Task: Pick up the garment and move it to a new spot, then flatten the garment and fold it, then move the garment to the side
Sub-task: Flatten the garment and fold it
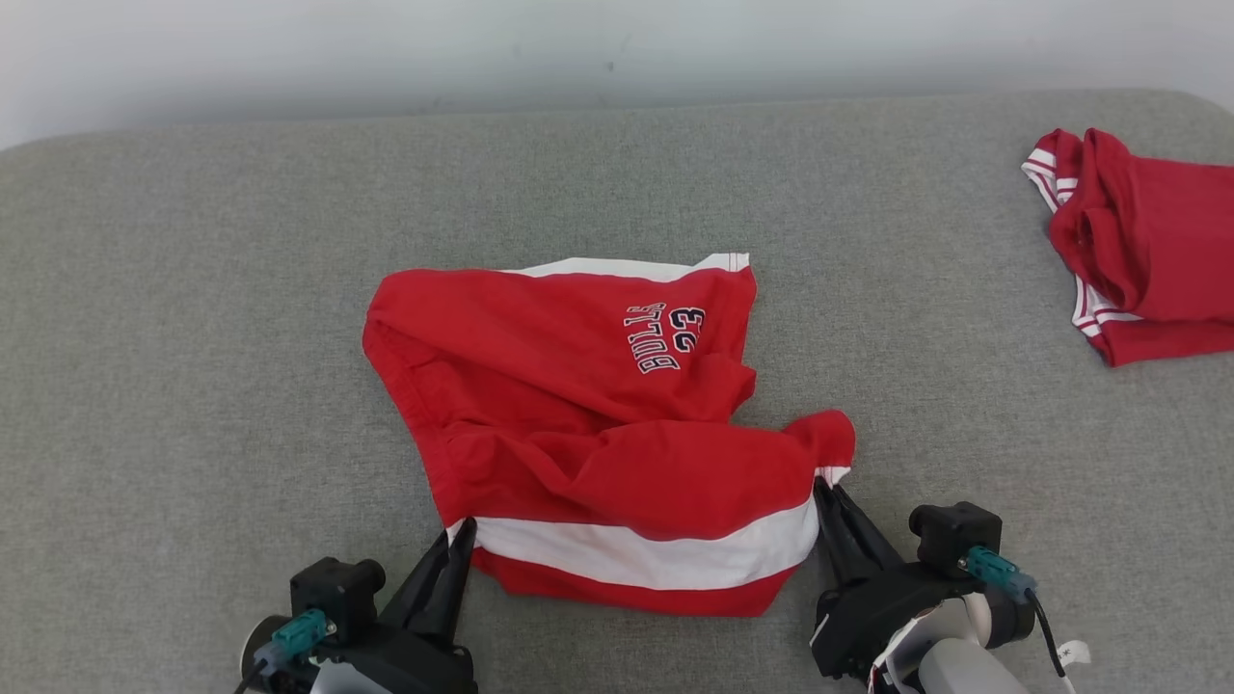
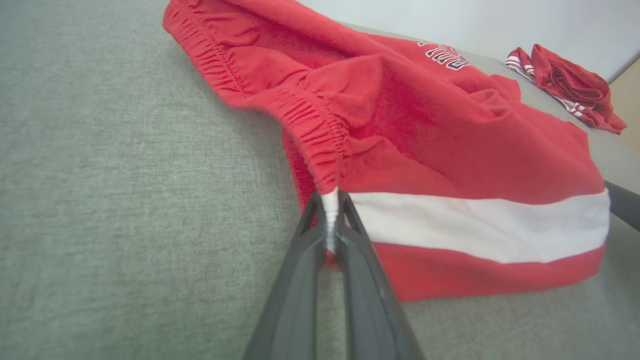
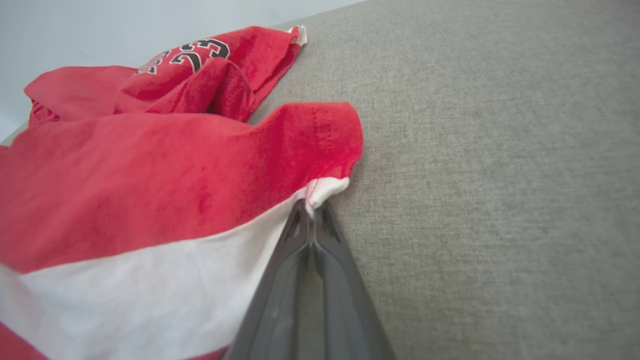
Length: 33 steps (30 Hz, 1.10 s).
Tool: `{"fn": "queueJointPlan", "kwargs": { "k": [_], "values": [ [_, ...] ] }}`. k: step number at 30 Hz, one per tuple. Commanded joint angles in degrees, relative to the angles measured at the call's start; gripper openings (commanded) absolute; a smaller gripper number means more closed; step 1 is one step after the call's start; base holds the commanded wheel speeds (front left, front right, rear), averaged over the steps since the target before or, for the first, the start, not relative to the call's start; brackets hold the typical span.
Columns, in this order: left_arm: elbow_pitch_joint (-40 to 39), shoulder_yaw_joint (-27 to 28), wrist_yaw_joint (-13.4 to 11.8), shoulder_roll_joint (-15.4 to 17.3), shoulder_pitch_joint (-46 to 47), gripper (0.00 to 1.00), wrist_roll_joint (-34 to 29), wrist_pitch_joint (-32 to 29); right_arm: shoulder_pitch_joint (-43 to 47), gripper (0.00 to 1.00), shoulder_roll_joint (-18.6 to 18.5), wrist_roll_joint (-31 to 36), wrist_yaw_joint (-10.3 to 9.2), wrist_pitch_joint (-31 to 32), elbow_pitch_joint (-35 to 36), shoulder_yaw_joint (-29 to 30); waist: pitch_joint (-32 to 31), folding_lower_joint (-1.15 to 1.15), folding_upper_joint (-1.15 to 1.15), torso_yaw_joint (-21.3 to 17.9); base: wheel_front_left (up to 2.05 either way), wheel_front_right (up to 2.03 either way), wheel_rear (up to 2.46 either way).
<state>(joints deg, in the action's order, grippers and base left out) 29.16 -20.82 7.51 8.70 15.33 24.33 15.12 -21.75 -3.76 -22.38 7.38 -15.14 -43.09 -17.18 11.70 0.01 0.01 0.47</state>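
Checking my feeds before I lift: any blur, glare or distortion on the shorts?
Head view: soft even light, shorts sharp, lettering readable. Left wrist view: wide-angle bending, near fingers blurred. Right wrist view: fingers soft too, grey fabric crisp. No harsh glare.

Work surface [image 1: 193, 337]: grey woven fabric, lightly textured, far corners rounded. Second red garment [image 1: 1147, 241] lies bunched at the surface's right edge, near the far right corner. White-striped trim shows along its left and near hems, and its right part is cut off by the head view's frame. Pale, plain wall [image 1: 578, 48] runs behind the far edge.
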Motion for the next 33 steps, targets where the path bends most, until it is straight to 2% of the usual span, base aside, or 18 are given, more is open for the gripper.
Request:
{"fn": "queueJointPlan", "kwargs": {
  "k": [1, 8, 14, 17, 19, 25, 29, 33],
  "values": [
    [-1.1, 0.2, -0.1, 0.2, 0.4, 0.00, 0.1, 0.0, 1.0, 0.00, -0.4, -0.2, 0.15, 0.0, 1.7, 0.0, -0.6, -0.01, -0.01, 0.0, 0.00, 0.00, 0.00],
    [-6.3, 1.7, -0.1, 1.4, 2.1, 0.00, 0.8, 0.0, 1.5, 0.00, -2.4, -0.2, 0.15, 0.0, 9.8, 0.6, -2.5, -0.01, -0.01, -0.5, 0.00, 0.00, 0.00],
    [-9.8, -0.1, -0.1, 4.3, 10.3, 0.00, 3.0, 0.0, -4.5, 0.00, -4.7, -3.1, 0.15, 0.7, 15.0, -1.5, -2.1, -0.01, -0.01, -1.3, 0.00, 0.00, 0.00],
    [-10.4, -3.5, -0.1, 7.0, 18.9, 0.00, 4.4, -1.1, -10.4, 0.00, -6.5, -5.0, 0.15, 2.8, 16.9, -2.7, 0.3, -0.01, -0.01, -1.8, 0.00, 0.00, 0.00],
    [-10.4, -4.7, -0.1, 7.9, 25.4, 0.00, 7.5, -2.6, -15.4, 0.00, -7.0, -7.1, 0.15, 4.5, 18.1, -2.3, 2.8, -0.01, -0.01, -1.9, 0.00, 0.00, 0.00],
    [-7.7, -4.3, -0.1, 11.3, 49.2, 0.00, 13.9, -8.4, -34.8, 0.00, -9.0, -10.8, 0.15, 11.1, 20.1, 1.1, 14.2, -0.01, -0.01, -2.2, 0.00, 0.00, 0.00],
    [-4.0, -4.5, -0.1, 11.7, 64.8, 0.00, 16.5, -10.5, -49.5, 0.00, -10.3, -11.4, 0.15, 15.8, 18.9, 3.6, 20.8, -0.01, -0.01, -1.9, 0.00, 0.00, 0.00],
    [0.9, -4.1, -0.1, 11.4, 78.4, 0.00, 18.4, -11.3, -63.6, 0.00, -10.0, -11.4, 0.15, 19.6, 14.4, 7.2, 25.2, -0.01, -0.01, -1.9, 0.00, 0.00, 0.00]
  ]
}}
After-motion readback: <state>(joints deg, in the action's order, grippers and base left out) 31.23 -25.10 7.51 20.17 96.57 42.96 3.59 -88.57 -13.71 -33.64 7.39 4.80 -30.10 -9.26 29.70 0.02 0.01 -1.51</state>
